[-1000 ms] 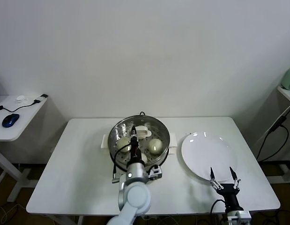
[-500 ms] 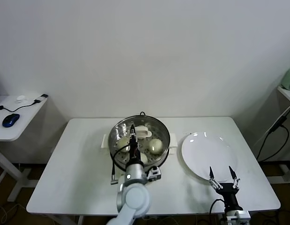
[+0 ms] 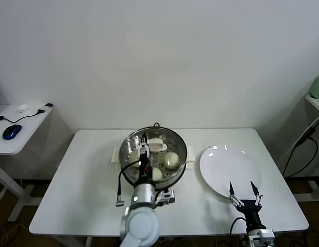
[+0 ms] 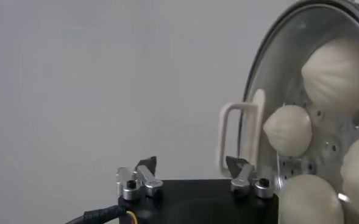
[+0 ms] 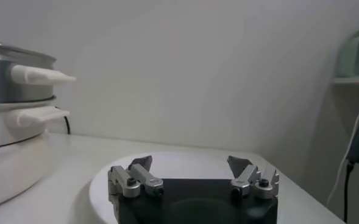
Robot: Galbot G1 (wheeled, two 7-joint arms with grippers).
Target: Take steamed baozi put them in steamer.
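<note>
Baozi in the steamer, both my grippers empty.

I count four steamed baozi (image 4: 336, 70) on the perforated tray of the steamer (image 3: 129, 140) mid-table. My left gripper (image 4: 191, 167) hangs above its near rim, jaws apart, holding nothing. My right gripper (image 3: 243, 190) waits spread wide at the near edge of the white plate (image 3: 226, 164).

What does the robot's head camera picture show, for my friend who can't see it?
A shiny steamer with baozi inside sits on a white table, with the robot's left hand, open and holding nothing, over it. Beside the steamer lies a bare white plate, with the open right hand at its near edge.
</note>
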